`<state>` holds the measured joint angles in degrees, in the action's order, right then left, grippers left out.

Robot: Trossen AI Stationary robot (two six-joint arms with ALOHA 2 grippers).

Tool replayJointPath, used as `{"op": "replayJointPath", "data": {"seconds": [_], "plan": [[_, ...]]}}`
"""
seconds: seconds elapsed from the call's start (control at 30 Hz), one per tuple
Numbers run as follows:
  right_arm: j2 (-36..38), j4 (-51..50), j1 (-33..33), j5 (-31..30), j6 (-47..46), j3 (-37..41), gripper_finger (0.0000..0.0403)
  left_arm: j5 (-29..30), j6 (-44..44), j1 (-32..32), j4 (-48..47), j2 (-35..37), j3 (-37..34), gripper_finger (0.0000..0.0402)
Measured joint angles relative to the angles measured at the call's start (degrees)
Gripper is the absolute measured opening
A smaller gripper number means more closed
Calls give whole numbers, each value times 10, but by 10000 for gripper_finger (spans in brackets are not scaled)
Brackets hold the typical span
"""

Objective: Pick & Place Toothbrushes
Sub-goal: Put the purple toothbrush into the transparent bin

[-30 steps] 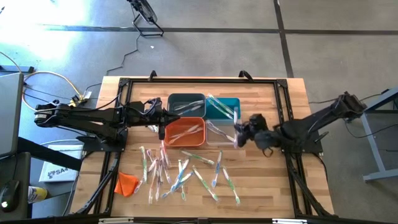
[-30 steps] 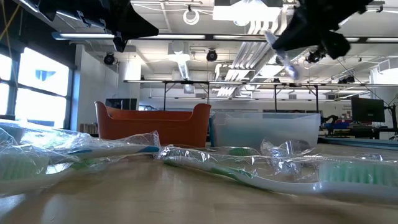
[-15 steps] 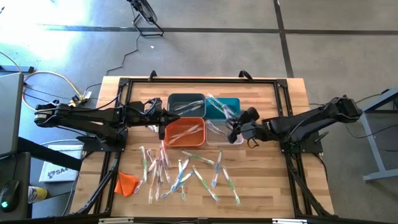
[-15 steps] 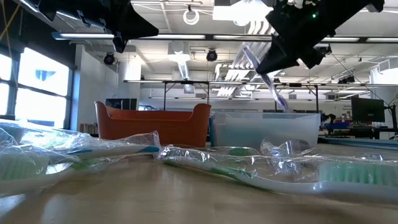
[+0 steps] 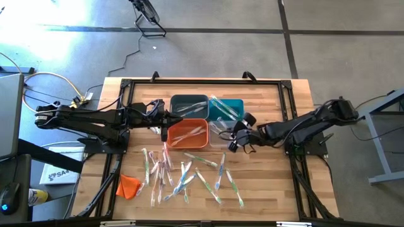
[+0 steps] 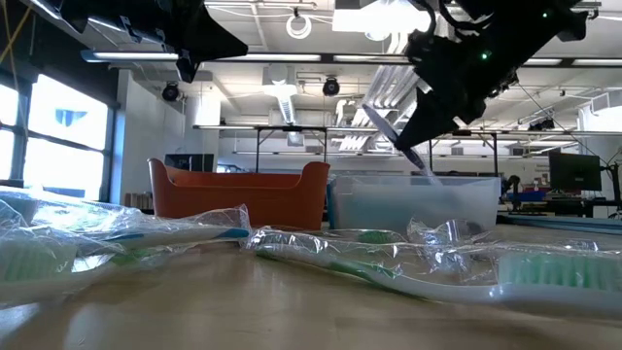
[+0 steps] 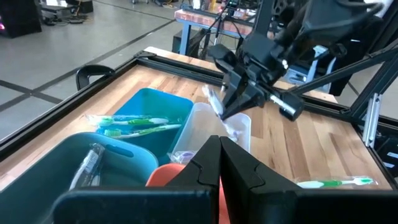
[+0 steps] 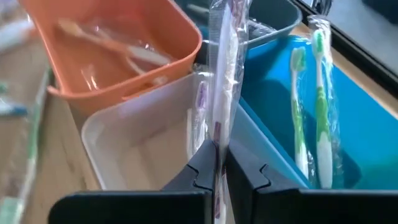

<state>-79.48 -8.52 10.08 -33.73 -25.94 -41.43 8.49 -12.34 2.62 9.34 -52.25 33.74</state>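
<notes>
The right gripper [image 5: 235,140] is hovering over the clear bin [image 5: 222,142], its fingers pinched on a wrapped toothbrush [image 8: 225,68] with a pale handle and purple lettering, which is standing nearly upright between the jaws and poking up past them. In the low view this toothbrush [image 6: 394,139] is hanging tilted above the clear bin's [image 6: 416,202] rim, apparently not yet let go. The left gripper [image 5: 163,132] is waiting, fingers closed and empty, at the near corner of the orange bin [image 5: 187,134]. Green-handled toothbrushes [image 8: 308,106] are already lying in the teal bin [image 5: 228,108], others are in the dark grey bin [image 5: 188,106], and a loose scatter of wrapped toothbrushes [image 5: 186,175] is lying on the wooden table [image 5: 278,183] in front of the bins, beside a small orange cloth [image 5: 128,185]. Each brush looks light and stiff, but its shiny wrapper is likely slippery and crinkly, so a pinch across the middle of the handle, not on loose film at the ends, should be holding best.
</notes>
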Motion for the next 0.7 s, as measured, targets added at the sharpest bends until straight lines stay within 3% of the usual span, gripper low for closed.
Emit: {"op": "replayJointPath", "data": {"seconds": [0.2,0.7], "plan": [[-17,4,-1,7,50,0,23,0,-1,0,0,0,0,0],[-17,4,-1,24,73,0,125,1,-2,0,-1,0,0,0]]}}
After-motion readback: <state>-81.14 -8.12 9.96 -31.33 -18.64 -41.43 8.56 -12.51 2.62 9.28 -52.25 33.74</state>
